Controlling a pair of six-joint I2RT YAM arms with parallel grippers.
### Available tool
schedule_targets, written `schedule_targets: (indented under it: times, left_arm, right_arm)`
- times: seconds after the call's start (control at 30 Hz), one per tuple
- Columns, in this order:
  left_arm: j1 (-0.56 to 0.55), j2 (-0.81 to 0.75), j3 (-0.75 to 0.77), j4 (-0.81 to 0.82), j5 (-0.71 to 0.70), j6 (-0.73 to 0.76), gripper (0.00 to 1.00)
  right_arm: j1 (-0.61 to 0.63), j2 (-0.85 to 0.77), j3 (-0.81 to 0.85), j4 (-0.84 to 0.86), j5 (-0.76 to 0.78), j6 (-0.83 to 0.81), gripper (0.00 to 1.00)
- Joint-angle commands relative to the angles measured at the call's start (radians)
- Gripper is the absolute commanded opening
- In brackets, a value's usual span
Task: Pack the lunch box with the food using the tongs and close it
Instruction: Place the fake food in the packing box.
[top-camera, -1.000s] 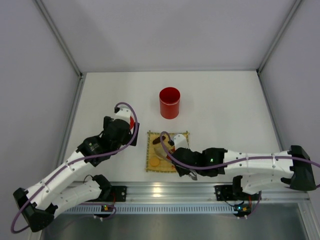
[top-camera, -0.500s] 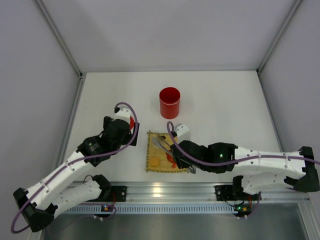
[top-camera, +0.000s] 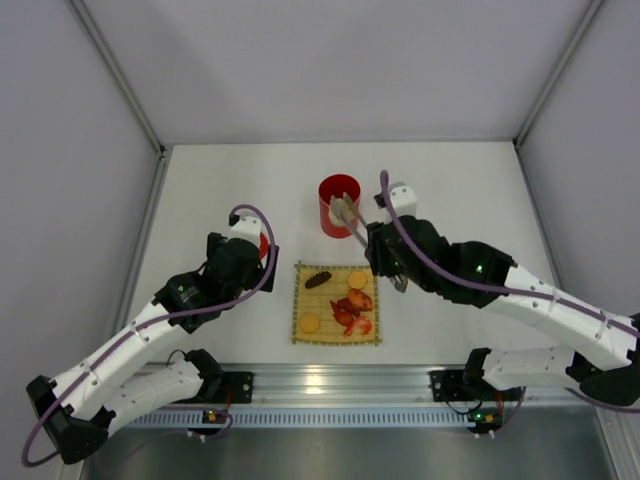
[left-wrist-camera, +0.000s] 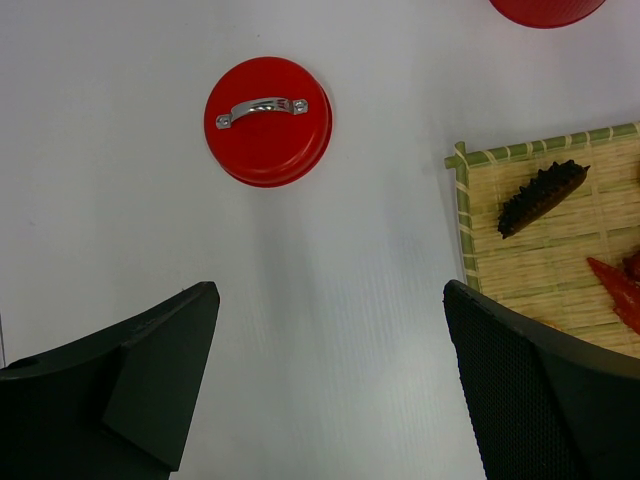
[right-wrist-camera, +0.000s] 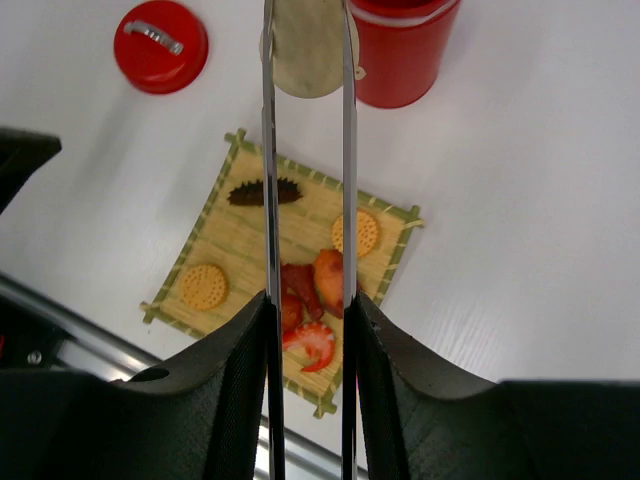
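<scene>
The red lunch box (top-camera: 338, 212) stands open behind the bamboo mat (top-camera: 303, 302). My right gripper (right-wrist-camera: 310, 300) is shut on the silver tongs (right-wrist-camera: 268, 150). The tongs' tips pinch a white round piece (right-wrist-camera: 310, 50), held in front of the lunch box in the top view (top-camera: 343, 209). On the mat lie a dark brown piece (top-camera: 319, 279), two orange slices (top-camera: 357, 280) (top-camera: 310, 323) and red chunks (top-camera: 352, 312). The red lid (left-wrist-camera: 268, 120) with its silver tab lies left of the mat. My left gripper (left-wrist-camera: 328, 292) hovers open over bare table, near the lid.
Grey walls close the white table on three sides. A metal rail (top-camera: 330, 385) with both arm bases runs along the near edge. The left arm (top-camera: 150, 325) stretches over the table's left side, and the right arm (top-camera: 520, 295) crosses its right side.
My right arm has lifted the tongs off the mat with the white piece and carried them back to the lunch box. The left arm has not moved.
</scene>
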Motion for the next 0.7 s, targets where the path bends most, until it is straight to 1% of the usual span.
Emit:
schedule_targets:
  times: [0.0,0.1,0.2,0.3,0.4,0.67]
  left_arm:
    - [0.0,-0.013,-0.006,0.017,-0.001,-0.009,0.99]
    - [0.0,-0.013,-0.006,0.018,-0.001,-0.009,0.99]
    - [0.0,-0.013,-0.006,0.018,-0.001,-0.011,0.99]
    - [0.0,-0.015,-0.006,0.017,-0.001,-0.011,0.99]
    - [0.0,-0.013,-0.006,0.017,-0.001,-0.009,0.99]
    - [0.0,-0.015,-0.006,0.017,0.001,-0.009,0.99]
  right_arm:
    - [-0.151,-0.004,0.128,0.01,-0.007,-0.107,0.35]
    - [-0.252,0.055,0.197,0.025,-0.04,-0.16,0.35]
    - [-0.314,0.12,0.256,0.048,-0.092,-0.191,0.35]
    - [-0.341,0.187,0.302,0.053,-0.109,-0.211,0.35]
    - [-0.348,0.215,0.314,0.073,-0.135,-0.216,0.35]
    - [-0.354,0.298,0.267,0.145,-0.152,-0.208,0.34]
